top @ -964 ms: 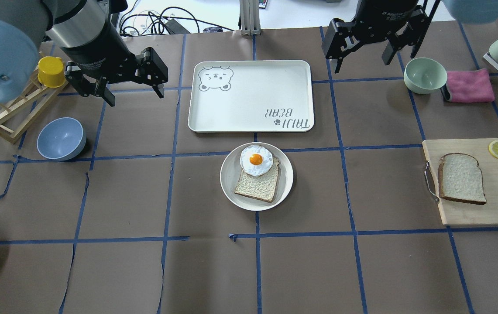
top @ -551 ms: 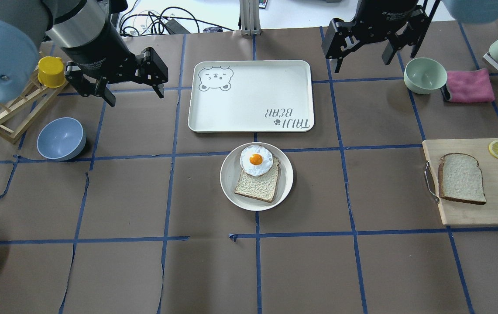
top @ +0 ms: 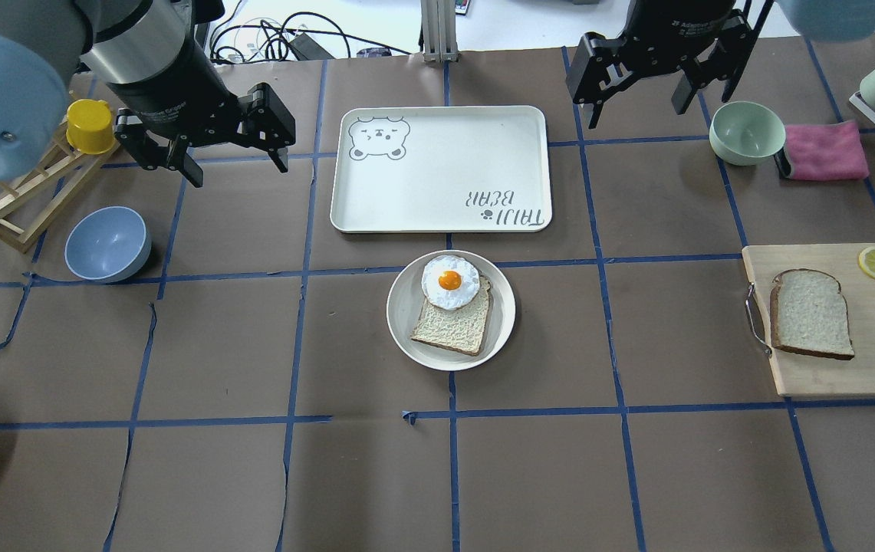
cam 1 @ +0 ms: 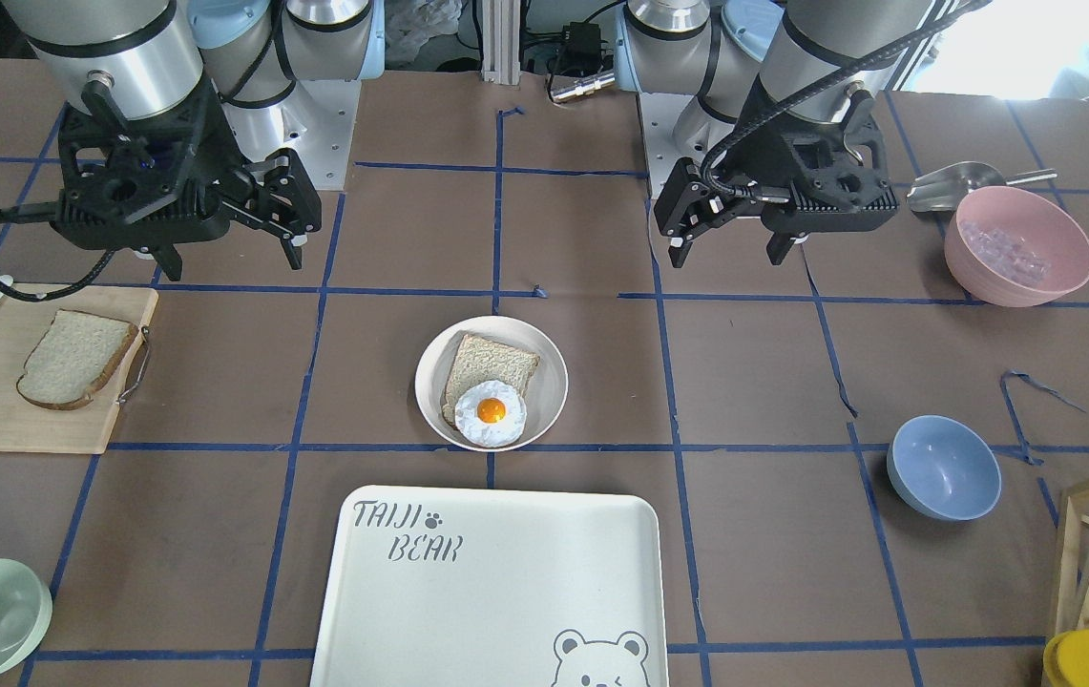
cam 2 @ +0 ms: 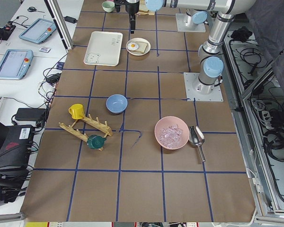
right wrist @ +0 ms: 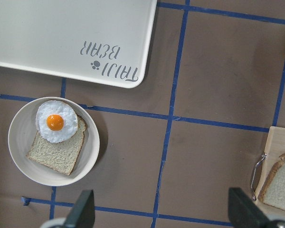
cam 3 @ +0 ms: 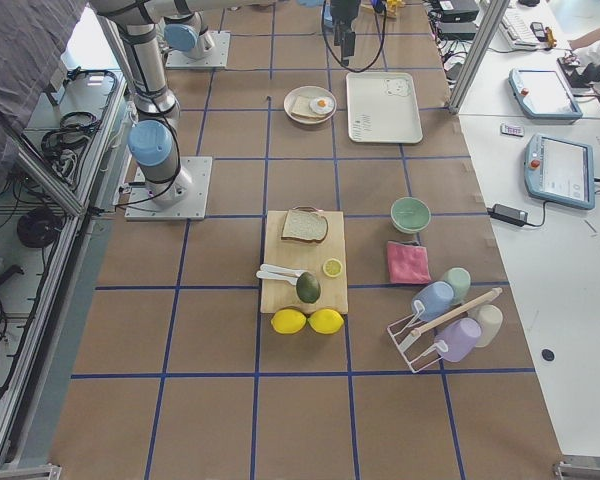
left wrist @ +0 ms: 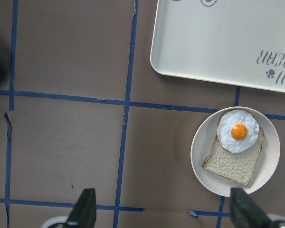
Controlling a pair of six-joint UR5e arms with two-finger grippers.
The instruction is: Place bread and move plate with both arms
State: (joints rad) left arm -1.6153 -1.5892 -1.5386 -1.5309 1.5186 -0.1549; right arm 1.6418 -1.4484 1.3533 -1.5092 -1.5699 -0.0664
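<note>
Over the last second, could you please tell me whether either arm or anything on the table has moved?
Nothing has visibly changed. The left gripper and the right gripper hang open above the table as before, holding nothing. The bread still lies on the cutting board, and the plate, with its tan slice and fried egg, sits beside the tray.

Bright, even overhead light. The round cream-white plate (right wrist: 19, 142) casts only a soft, narrow shadow at its rim onto the brown paper table cover (right wrist: 204, 85). Glare bleaches the front-facing view's far right corner. The left gripper (left wrist: 164, 211) has slightly blurred fingertips (left wrist: 85, 211) in its wrist view.
</note>
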